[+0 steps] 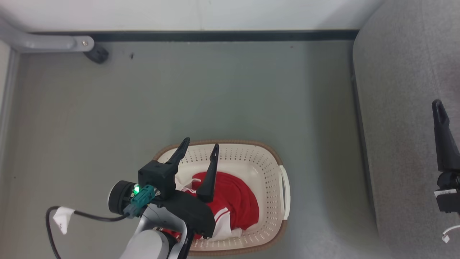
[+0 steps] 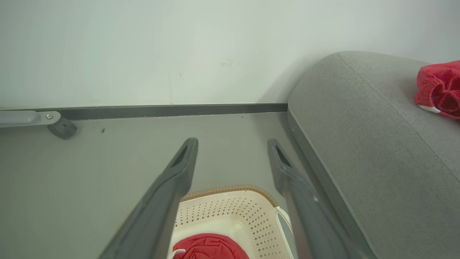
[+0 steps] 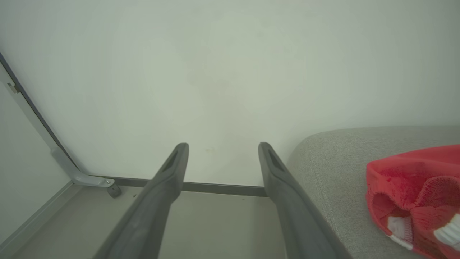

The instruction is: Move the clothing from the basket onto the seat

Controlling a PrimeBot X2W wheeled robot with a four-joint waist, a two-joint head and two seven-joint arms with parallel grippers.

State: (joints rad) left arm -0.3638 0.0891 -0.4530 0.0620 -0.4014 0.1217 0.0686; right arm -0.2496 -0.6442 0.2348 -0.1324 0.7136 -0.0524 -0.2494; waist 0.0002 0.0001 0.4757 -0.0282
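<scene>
A cream perforated basket (image 1: 267,169) with a brown rim stands on the floor and holds red clothing (image 1: 237,201) with white stripes. My left gripper (image 1: 200,145) hangs above the basket's left half, open, with nothing between its fingers. In the left wrist view the basket (image 2: 233,212) and the red clothing (image 2: 212,248) lie below the open left gripper (image 2: 233,145). The grey seat (image 1: 402,118) fills the right side. My right gripper (image 3: 222,149) is open over the seat's edge; one finger (image 1: 444,140) shows in the head view. Another red garment (image 3: 417,194) lies on the seat (image 3: 341,172).
A white wall with a dark skirting strip (image 1: 215,35) closes the far side. A grey bracket with a black foot (image 1: 97,54) sits at the far left. Grey floor (image 1: 201,97) lies between basket and wall. A black cable (image 1: 79,216) trails from my left wrist.
</scene>
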